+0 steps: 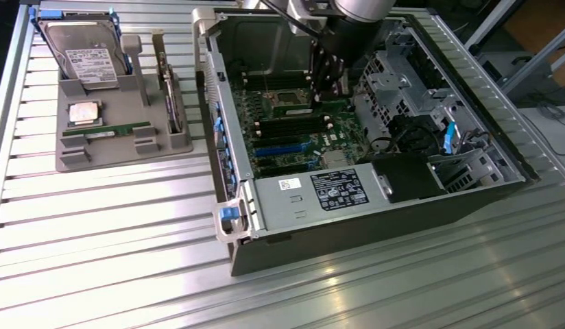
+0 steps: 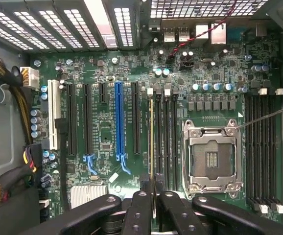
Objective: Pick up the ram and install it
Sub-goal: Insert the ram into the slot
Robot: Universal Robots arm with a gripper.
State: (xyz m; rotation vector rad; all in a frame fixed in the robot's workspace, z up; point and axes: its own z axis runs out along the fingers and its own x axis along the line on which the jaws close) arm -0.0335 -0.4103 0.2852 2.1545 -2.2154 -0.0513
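Note:
Inside the open computer case (image 1: 230,147), my gripper (image 1: 317,92) hangs low over the motherboard (image 1: 292,137). In the wrist view my gripper (image 2: 154,203) is shut on the ram (image 2: 152,142). The ram appears edge-on, as a thin gold-green strip. It runs along the black memory slots (image 2: 165,142) beside the empty processor socket (image 2: 211,156). I cannot tell whether it sits in a slot or just above one. A second green ram stick (image 1: 116,129) lies flat on the grey holder (image 1: 77,156) at the exterior view's left.
The grey holder also carries a hard drive (image 1: 84,60), a square silver processor chip (image 1: 84,112) and an upright green card (image 1: 172,99). Inside the case are the power supply (image 1: 323,192), a drive cage (image 1: 402,75) and cable bundles (image 2: 9,176). More memory slots (image 2: 261,147) lie beyond the socket.

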